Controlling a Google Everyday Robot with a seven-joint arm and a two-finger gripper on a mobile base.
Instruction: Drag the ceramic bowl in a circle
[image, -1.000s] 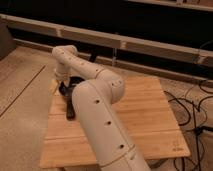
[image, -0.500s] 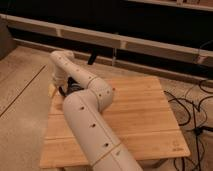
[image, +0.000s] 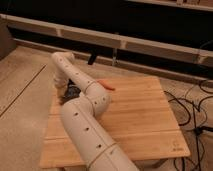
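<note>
Okay, nearest to the camera the arm (image: 87, 132) is rising over the near edge of the wooden table (image: 145, 120), and its elbow is bending above the table's left half as the camera sees it. Past the elbow the forearm is reaching toward the table's far left corner and the wrist is slanting down there. The gripper (image: 63, 95) is sitting low at the table's left edge, claw closed, right down at the surface. The ceramic bowl (image: 74, 91) is lying on the table at that same far left part, touching or just beside the claw on the side toward the table's middle. The arm is hiding most of it, so whether the rim is being pinched cannot be told. The bowl is round, so no long axis is mattering. The key relation is that the bowl is lying inboard of the claw, so any circle is probably having to swing toward the table's middle rather than off the left edge. A small orange item (image: 106, 85) is lying further in, near the table's far edge, well apart from the bowl but possibly inside a wide loop. Cables (image: 192, 112) are trailing off the table's right side.
</note>
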